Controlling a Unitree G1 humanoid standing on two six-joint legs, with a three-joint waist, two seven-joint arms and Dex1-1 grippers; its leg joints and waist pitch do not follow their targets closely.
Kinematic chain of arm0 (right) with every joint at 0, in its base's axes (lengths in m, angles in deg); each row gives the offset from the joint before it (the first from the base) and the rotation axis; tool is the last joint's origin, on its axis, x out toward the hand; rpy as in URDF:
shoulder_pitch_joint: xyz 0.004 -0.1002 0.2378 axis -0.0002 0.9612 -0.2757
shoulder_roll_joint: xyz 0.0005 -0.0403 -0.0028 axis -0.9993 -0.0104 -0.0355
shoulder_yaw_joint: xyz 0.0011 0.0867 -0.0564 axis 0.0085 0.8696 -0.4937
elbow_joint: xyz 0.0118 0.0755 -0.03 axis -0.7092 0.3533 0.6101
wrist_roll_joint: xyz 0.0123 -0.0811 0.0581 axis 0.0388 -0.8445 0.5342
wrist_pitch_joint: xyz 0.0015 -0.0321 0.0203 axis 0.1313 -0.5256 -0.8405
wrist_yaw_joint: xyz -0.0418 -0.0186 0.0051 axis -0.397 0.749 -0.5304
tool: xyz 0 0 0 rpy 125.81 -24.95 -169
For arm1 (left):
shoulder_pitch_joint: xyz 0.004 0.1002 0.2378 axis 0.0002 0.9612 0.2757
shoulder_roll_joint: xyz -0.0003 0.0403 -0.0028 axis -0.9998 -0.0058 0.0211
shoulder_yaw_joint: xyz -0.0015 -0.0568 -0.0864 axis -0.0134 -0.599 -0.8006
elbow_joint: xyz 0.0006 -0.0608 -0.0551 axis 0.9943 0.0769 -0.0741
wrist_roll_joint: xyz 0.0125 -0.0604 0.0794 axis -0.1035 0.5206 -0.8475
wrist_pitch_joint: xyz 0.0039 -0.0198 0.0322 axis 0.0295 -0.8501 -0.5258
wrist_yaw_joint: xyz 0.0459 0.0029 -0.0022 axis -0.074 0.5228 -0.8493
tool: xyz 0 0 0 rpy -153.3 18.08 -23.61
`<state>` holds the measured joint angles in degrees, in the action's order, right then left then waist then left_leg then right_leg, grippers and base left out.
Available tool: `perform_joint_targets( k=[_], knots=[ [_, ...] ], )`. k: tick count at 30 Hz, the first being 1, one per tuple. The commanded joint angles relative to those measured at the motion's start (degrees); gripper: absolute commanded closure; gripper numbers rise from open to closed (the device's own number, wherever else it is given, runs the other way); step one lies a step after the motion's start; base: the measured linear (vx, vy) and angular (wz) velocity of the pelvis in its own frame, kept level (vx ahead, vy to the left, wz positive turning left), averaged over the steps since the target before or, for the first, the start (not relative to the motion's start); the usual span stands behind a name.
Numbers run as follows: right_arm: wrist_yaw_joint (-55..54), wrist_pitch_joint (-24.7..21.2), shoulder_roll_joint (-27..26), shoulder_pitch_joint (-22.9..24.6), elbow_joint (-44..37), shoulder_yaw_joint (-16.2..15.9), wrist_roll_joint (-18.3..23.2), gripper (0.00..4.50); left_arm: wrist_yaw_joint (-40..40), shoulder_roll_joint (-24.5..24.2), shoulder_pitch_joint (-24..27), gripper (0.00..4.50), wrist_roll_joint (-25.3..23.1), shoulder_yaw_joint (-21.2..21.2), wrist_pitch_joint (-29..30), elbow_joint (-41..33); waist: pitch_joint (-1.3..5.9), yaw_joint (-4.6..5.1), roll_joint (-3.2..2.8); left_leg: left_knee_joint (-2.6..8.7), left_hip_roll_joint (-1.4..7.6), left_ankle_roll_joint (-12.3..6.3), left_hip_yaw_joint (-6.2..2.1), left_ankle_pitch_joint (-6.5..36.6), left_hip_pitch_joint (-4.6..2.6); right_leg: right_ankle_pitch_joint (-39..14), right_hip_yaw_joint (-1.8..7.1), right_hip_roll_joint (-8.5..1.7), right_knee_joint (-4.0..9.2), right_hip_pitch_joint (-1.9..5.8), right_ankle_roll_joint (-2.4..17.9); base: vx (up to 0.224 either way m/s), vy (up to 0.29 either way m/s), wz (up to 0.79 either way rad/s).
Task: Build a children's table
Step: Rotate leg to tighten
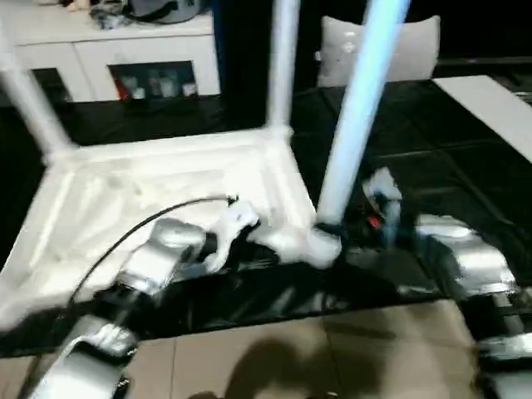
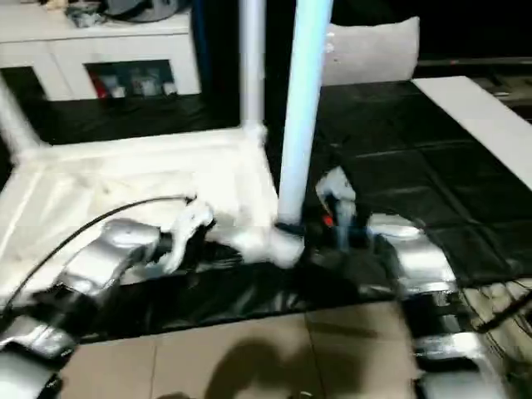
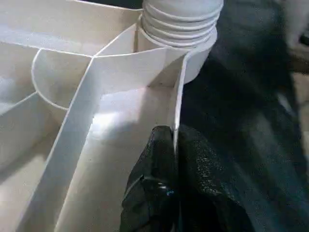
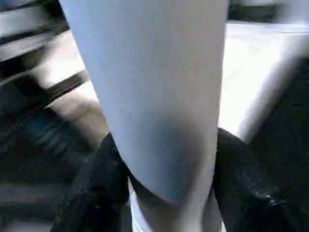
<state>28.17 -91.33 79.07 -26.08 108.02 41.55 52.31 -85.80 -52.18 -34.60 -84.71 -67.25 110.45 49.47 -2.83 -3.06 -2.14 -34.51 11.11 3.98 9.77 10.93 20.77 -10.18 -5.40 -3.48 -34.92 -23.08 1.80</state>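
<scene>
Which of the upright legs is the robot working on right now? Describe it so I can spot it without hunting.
Find the white tabletop lying upside down on the black mat, ribs facing up. Go to its near corner on the robot's right, where the right hand closes around a leg just above the socket. Unlike the two legs at the far corners, it stands nearest the camera and leans slightly.

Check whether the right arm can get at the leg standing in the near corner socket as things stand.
Probably yes. The right pincer already has its two black fingers on either side of that leg, low near the socket, with nothing between. The left pincer is shut on the tabletop rim, out of the way.
</scene>
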Motion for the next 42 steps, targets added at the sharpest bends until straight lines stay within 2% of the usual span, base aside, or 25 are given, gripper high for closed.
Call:
perform_joint_targets(
  k=[1,2,3,4,5,7,8,9,10,11,13,17,19,21,22,26,27,28,29,31,33,34,37,41,42],
  knots=[
    [-6.43,-4.18,-4.88,-0.80,-1.79,-1.01,0.48,2.48,6.74,3.65,-1.84,4.50,0.78,-1.89,2.03,1.43,3.58,-0.25,0.58,3.52,1.03,-2.34,-0.47,8.47,0.09,-25.28,2.56,-4.21,6.40,3.07,4.35,0.000,0.000,0.00],
    [-9.46,-4.83,-6.10,-0.94,-1.76,-0.40,-0.04,2.48,8.39,4.61,-2.50,4.50,0.54,-2.37,2.30,2.13,3.58,-0.25,0.58,3.52,1.03,-2.34,-0.47,8.47,0.09,-25.28,2.56,-4.21,6.40,3.07,4.35,0.000,0.000,0.00],
    [-20.06,-5.34,-10.28,-1.70,-0.84,1.45,-2.39,2.48,14.03,7.81,-4.85,4.50,-0.24,-3.83,2.52,4.89,3.74,0.08,0.28,3.49,1.00,-2.16,-0.54,7.78,0.04,-22.73,2.64,-4.17,6.17,2.98,5.23,0.000,0.000,0.00],
    [-23.21,-5.12,-11.51,-1.89,-0.72,1.80,-3.24,2.48,15.52,8.64,-5.45,4.50,-0.60,-4.01,2.42,5.56,3.74,0.13,0.32,3.54,0.95,-1.87,-0.56,7.93,-0.08,-22.64,2.56,-4.08,6.17,2.84,5.45,0.000,0.000,0.00],
    [-26.35,-3.91,-13.10,-2.02,-0.52,1.85,-4.26,2.48,17.35,9.65,-6.20,4.50,-1.04,-4.21,1.88,6.46,3.95,0.10,0.40,3.51,0.92,-1.71,-0.64,7.59,-0.11,-21.75,2.57,-4.24,5.99,3.12,5.76,0.000,0.000,0.00],
    [-28.30,-2.62,-14.93,-2.00,-0.62,1.97,-4.60,2.48,18.43,10.32,-6.78,4.50,-1.64,-4.18,1.28,7.04,4.08,-0.19,0.21,3.47,0.99,-2.56,-0.59,7.07,-0.01,-19.76,2.77,-4.42,5.92,3.26,6.13,0.000,0.000,0.00],
    [-28.24,-1.81,-15.68,-1.95,-0.61,2.05,-4.35,1.92,18.21,10.35,-6.93,4.50,-2.00,-3.89,0.99,7.14,4.14,-0.30,0.24,3.51,1.05,-2.89,-0.63,6.67,0.11,-18.60,2.76,-4.43,5.75,3.38,6.31,0.000,0.000,0.00],
    [-27.57,-1.04,-16.24,-1.83,-0.80,1.83,-4.06,1.78,17.81,10.10,-6.93,4.50,-2.52,-3.47,0.59,7.14,4.20,-0.38,-0.08,3.53,1.17,-3.39,-0.67,5.89,0.25,-16.18,2.78,-4.40,5.59,3.46,6.76,0.000,0.000,0.00],
    [-27.02,-0.71,-16.52,-1.71,-1.07,1.66,-3.75,1.78,17.71,9.94,-6.95,4.50,-2.91,-3.16,0.25,7.22,4.24,-0.38,0.04,3.50,1.16,-3.63,-0.67,5.56,0.36,-14.80,2.80,-4.37,5.40,3.60,7.05,0.000,0.000,0.00],
    [-25.76,-1.19,-16.27,-1.09,-2.37,1.00,-3.63,1.72,17.00,9.35,-6.82,4.50,-3.65,-2.40,-0.37,7.20,4.27,-0.46,-0.31,3.50,1.26,-3.96,-0.77,4.81,0.43,-12.41,2.84,-4.43,5.02,3.69,7.95,0.000,0.000,0.00],
    [-24.29,-0.89,-15.61,-0.45,-3.29,1.00,-3.27,1.42,16.54,8.81,-6.70,4.50,-4.00,-2.14,-1.02,7.15,4.15,-0.53,-0.14,3.54,1.31,-4.38,-0.71,5.37,0.42,-11.58,2.88,-4.48,5.05,3.79,8.51,0.000,0.000,0.00],
    [-20.53,0.67,-12.03,1.51,-5.18,1.68,-2.93,1.11,13.18,6.36,-5.88,4.50,-4.47,-1.35,-3.63,7.16,4.01,-0.63,0.00,3.64,1.46,-4.19,-0.65,6.73,0.24,-13.47,2.97,-4.65,5.19,3.83,8.35,0.000,0.000,0.00],
    [-15.00,2.20,-8.27,2.38,-5.97,1.60,-1.96,0.91,10.10,4.51,-4.89,4.50,-4.54,-0.69,-5.50,6.64,3.95,-0.82,-0.26,3.65,1.42,-4.29,-0.74,7.16,0.26,-14.38,2.86,-4.66,5.45,4.06,7.99,0.000,0.000,0.00],
    [-9.06,3.38,-4.19,3.13,-6.45,2.07,-0.95,0.66,6.60,2.69,-3.81,4.50,-4.92,0.42,-7.94,6.15,3.89,-0.85,0.05,3.63,1.46,-4.77,-0.68,7.53,0.41,-14.68,2.94,-4.67,5.37,4.02,7.77,0.000,0.000,0.00],
    [-6.25,4.09,-2.17,3.47,-6.41,2.45,-0.56,0.66,4.77,1.84,-3.30,4.50,-5.07,1.14,-9.78,5.91,3.95,-0.89,0.49,3.54,1.45,-4.93,-0.57,7.31,0.39,-14.59,2.98,-4.62,5.40,4.01,7.64,0.000,0.000,0.00],
    [3.86,5.50,4.70,4.12,-6.58,1.86,-0.18,0.33,-2.75,-1.18,-1.91,4.50,-4.11,2.62,-12.36,4.20,3.96,-1.31,0.23,3.48,1.75,-5.48,-0.63,7.34,0.23,-15.34,2.96,-4.74,5.25,3.81,8.12,0.000,0.000,0.00],
    [7.21,6.09,6.72,4.03,-6.43,1.23,-0.22,0.33,-5.03,-2.26,-1.71,4.50,-4.10,3.23,-13.16,4.01,3.83,-1.29,0.20,3.50,1.73,-5.54,-0.53,7.31,0.26,-15.36,3.01,-4.66,5.23,3.67,8.27,0.000,0.000,0.00],
    [11.18,7.42,9.12,3.76,-5.77,0.15,-0.49,0.33,-7.51,-3.50,-1.66,4.50,-4.37,4.09,-14.48,4.17,3.88,-1.71,-0.50,3.45,1.85,-5.51,-0.65,7.84,0.07,-15.94,2.93,-4.75,5.28,3.60,8.47,0.000,0.000,0.00],
    [13.23,8.07,10.10,3.61,-5.37,-0.38,-0.23,0.33,-8.68,-3.91,-1.74,4.50,-4.43,4.48,-15.21,4.41,3.85,-1.85,0.03,3.35,1.76,-5.75,-0.41,8.12,0.14,-15.72,2.98,-4.60,5.37,3.61,8.40,0.000,0.000,0.00],
    [17.42,8.69,11.76,3.37,-4.70,-1.20,0.65,0.33,-11.24,-4.58,-1.81,4.50,-4.24,5.13,-16.36,4.77,3.86,-2.31,-0.03,3.39,1.86,-5.70,-0.43,8.00,0.06,-15.95,2.95,-4.65,5.25,3.53,8.53,0.000,0.000,0.00],
    [22.77,9.49,13.38,2.60,-3.46,-2.34,1.22,0.33,-15.09,-5.74,-1.81,4.50,-4.55,6.27,-18.66,5.15,3.94,-2.84,0.24,3.35,1.90,-6.01,-0.46,8.03,0.07,-16.72,2.84,-4.76,5.22,3.56,8.81,0.000,0.000,0.00],
    [24.07,9.87,13.70,2.30,-2.97,-2.68,1.24,0.59,-16.05,-6.04,-1.86,4.50,-4.71,6.64,-19.17,5.27,3.96,-3.07,0.33,3.37,2.09,-6.09,-0.44,7.69,0.02,-16.48,2.92,-4.79,5.11,3.43,8.94,0.000,0.000,0.00],
    [29.49,10.00,14.43,1.14,-1.07,-4.26,1.79,0.72,-19.63,-7.35,-1.94,4.50,-5.09,7.95,-20.74,4.96,3.99,-3.67,0.55,3.38,2.21,-6.10,-0.46,7.69,-0.09,-15.35,2.92,-4.83,4.74,3.33,9.88,0.000,0.000,0.00],
    [34.05,10.80,14.55,-0.18,1.02,-6.76,0.99,1.08,-23.67,-8.64,-2.05,4.50,-5.28,9.06,-22.12,3.97,3.96,-4.00,0.99,3.44,2.21,-5.83,-0.43,7.56,-0.02,-16.82,2.95,-4.97,4.85,3.36,9.14,0.000,0.000,0.00],
    [34.25,11.01,14.41,-0.38,1.37,-6.94,0.91,1.13,-24.02,-8.73,-2.05,4.50,-5.33,9.14,-22.27,3.88,3.92,-4.00,0.84,3.48,2.24,-5.75,-0.49,7.49,0.01,-16.96,2.95,-5.00,4.77,3.32,9.16,0.000,0.000,0.00]
  ],
)
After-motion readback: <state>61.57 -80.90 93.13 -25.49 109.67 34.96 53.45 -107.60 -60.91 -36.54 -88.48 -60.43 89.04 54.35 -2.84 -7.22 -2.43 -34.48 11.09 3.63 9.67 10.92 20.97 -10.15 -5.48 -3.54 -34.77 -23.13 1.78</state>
